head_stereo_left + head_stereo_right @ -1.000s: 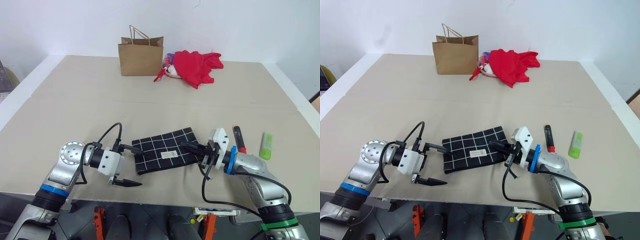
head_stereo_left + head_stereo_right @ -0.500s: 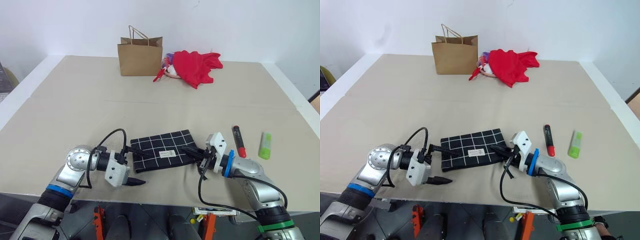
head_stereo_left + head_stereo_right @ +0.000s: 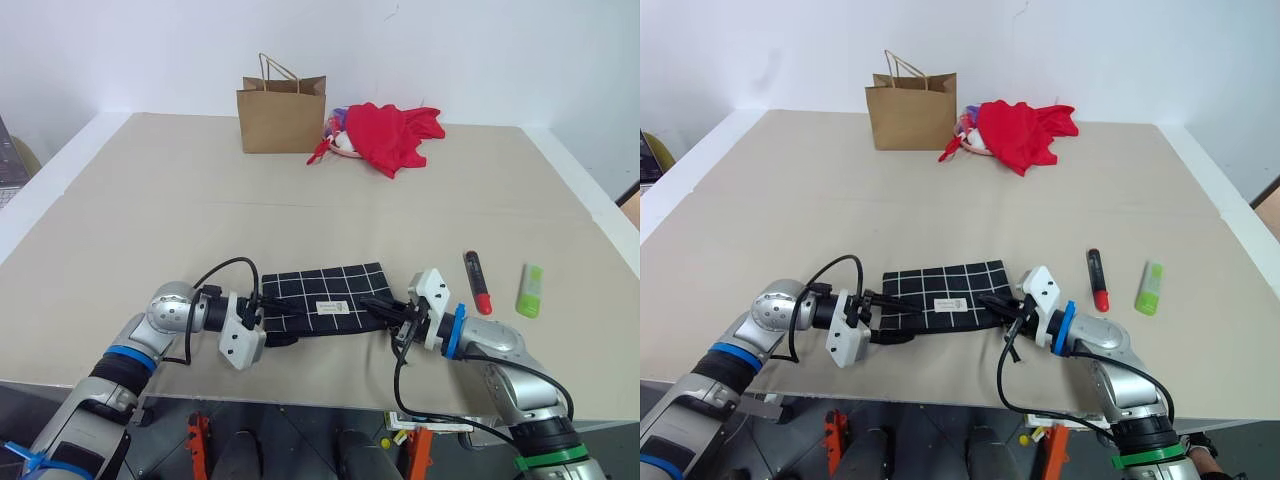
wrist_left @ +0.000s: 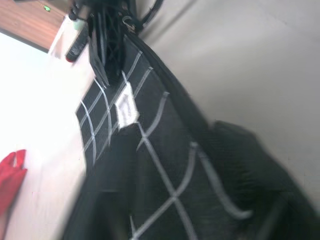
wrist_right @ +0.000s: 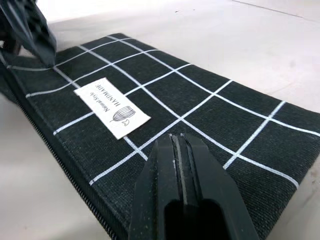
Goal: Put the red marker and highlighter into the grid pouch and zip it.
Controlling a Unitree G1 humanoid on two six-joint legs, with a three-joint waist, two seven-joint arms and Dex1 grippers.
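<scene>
Since a second ago | left fingers [image 3: 268, 322] closed onto grid pouch [image 3: 325, 297]

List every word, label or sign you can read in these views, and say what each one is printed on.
"Handmade": bottom line of the small white label sewn on the grid pouch, beside a little leaf-like drawing.
A second, smaller line sits just above it on the label; too small to read.
The brown paper bag at the far end of the table shows no print.
The red marker and highlighter: any print is too small to tell.
</scene>
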